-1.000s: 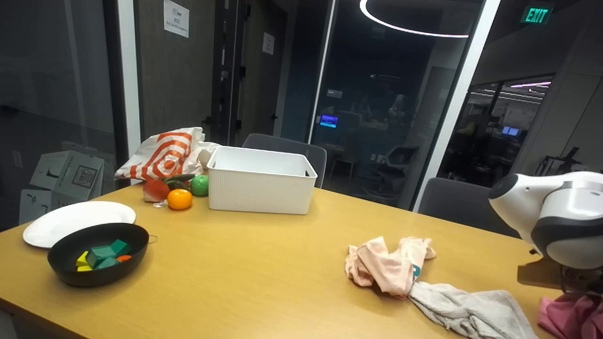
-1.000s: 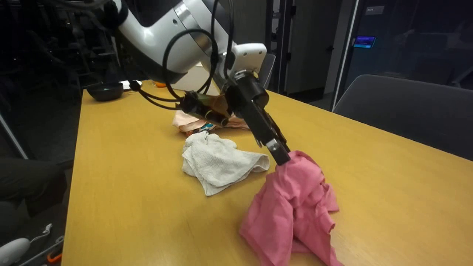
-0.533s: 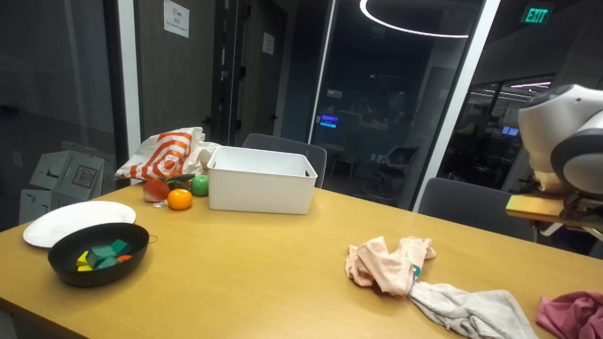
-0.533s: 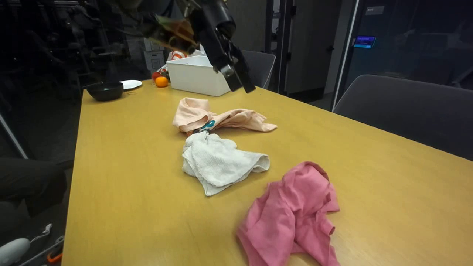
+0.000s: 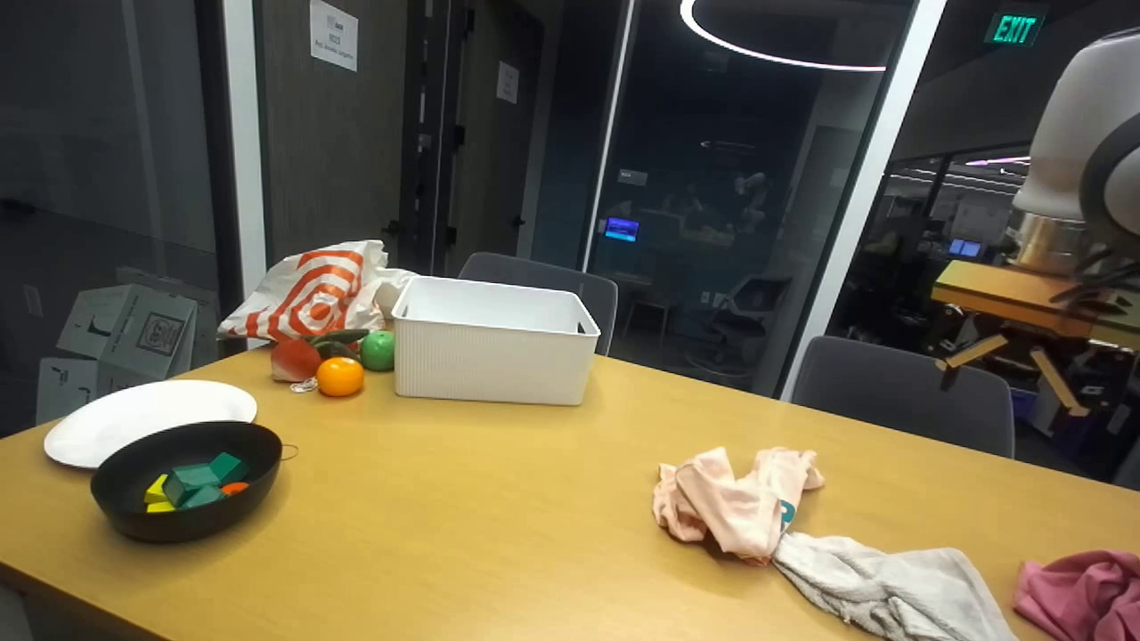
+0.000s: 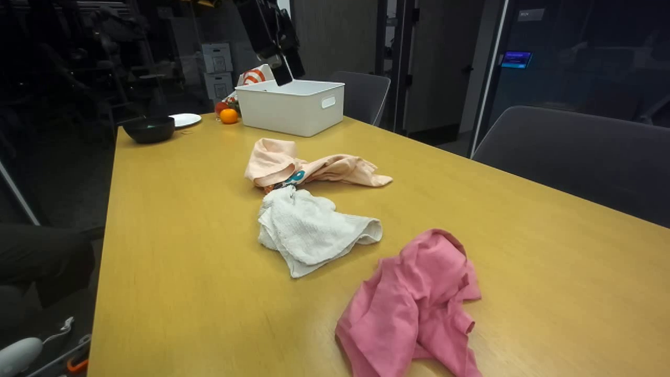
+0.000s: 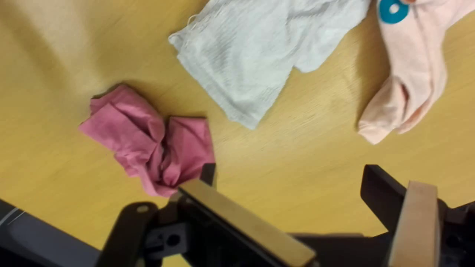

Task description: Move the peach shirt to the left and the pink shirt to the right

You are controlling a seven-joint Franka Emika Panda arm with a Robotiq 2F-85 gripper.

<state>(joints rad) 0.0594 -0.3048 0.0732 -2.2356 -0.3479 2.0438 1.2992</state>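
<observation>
The peach shirt (image 5: 726, 507), a white towel (image 5: 899, 583) and the pink shirt (image 5: 1087, 592) lie on the table (image 5: 490, 516), the gripper (image 5: 1012, 387) raised above.
From left in an exterior view, the peach shirt appears to touch the towel, which stretches toward the pink shirt, heaped just beside it and cut by the frame. The gripper's jaws stand wide apart, holding nothing.

Office room: glass panels (image 5: 712, 116), dark doors (image 5: 338, 160) with paper notices (image 5: 334, 36), small lit screen (image 5: 622, 229), grey chairs (image 5: 891, 383) along table (image 5: 499, 516), green EXIT sign (image 5: 1014, 29)
</observation>
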